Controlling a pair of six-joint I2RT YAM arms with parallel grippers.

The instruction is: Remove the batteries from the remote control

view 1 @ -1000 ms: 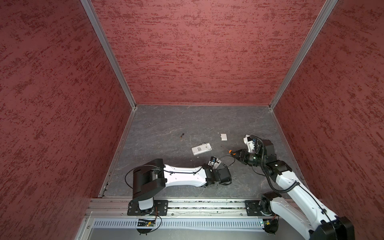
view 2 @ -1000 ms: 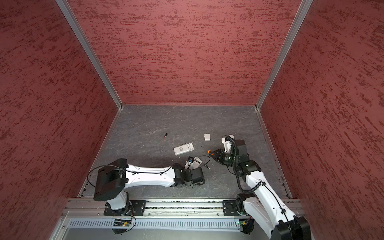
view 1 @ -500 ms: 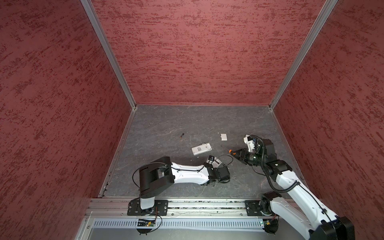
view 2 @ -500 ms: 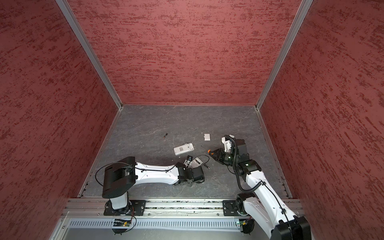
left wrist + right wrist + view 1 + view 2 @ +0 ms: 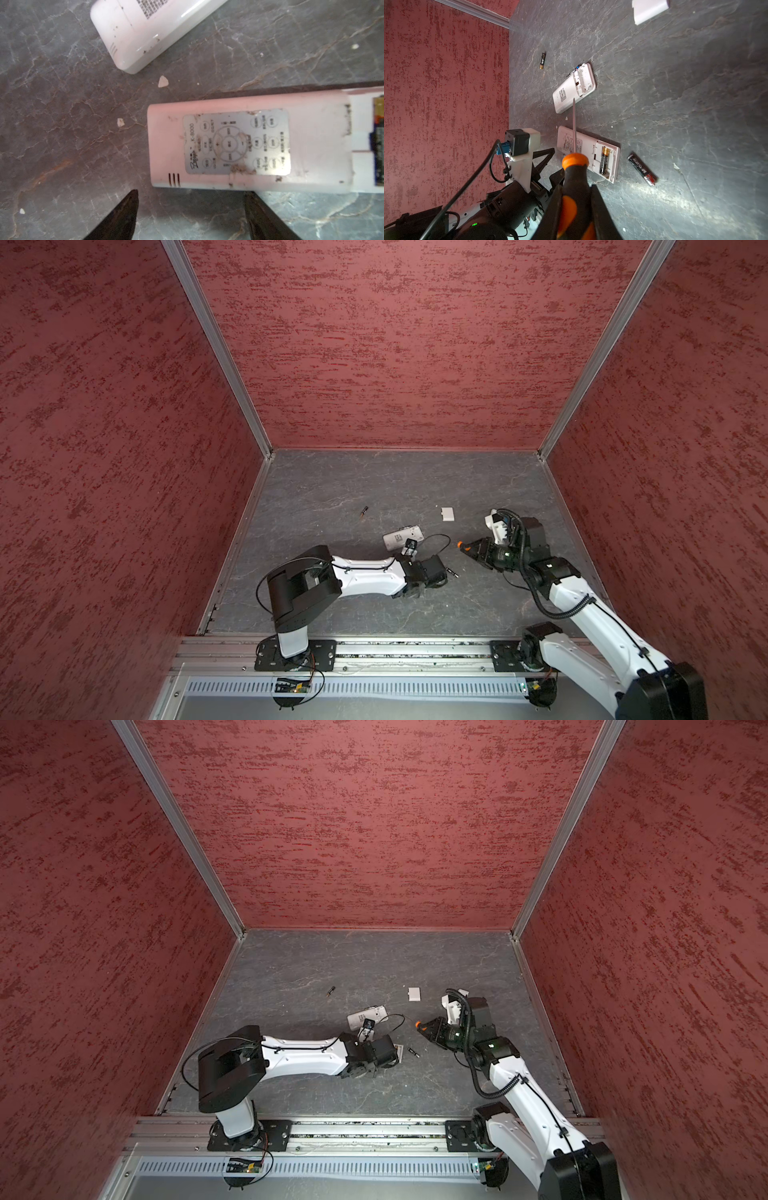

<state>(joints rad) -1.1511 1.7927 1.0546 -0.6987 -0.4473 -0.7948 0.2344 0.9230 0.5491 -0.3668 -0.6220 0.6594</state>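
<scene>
Left jaws are hanging wide open and empty, tips just beside the long edge of the near remote (image 5: 249, 143); touching or not, cannot tell. Just changed: left arm (image 5: 365, 577) is carrying its wrist a bit outward and leftward versus a second ago, with the elbow repositioning too. So the jaws are lining up on that remote, likely to pin it.

A seated battery (image 5: 604, 161) is still sitting in its open compartment, so unloading is not finished. A loose battery (image 5: 641, 169) is lying on the desk (image 5: 374, 481) just beside that remote's open end, same spot as before.

Right jaws are clamping the screwdriver (image 5: 574, 166) by the handle, shaft pointing over the near remote. They are hovering unmoved since the earlier frame, probably waiting to pry.

Farther out, the far remote (image 5: 574, 89) is lying with its compartment looking empty. Beyond it are a third battery (image 5: 542, 60) and a white cover (image 5: 650, 8), well apart, both unmoved.
</scene>
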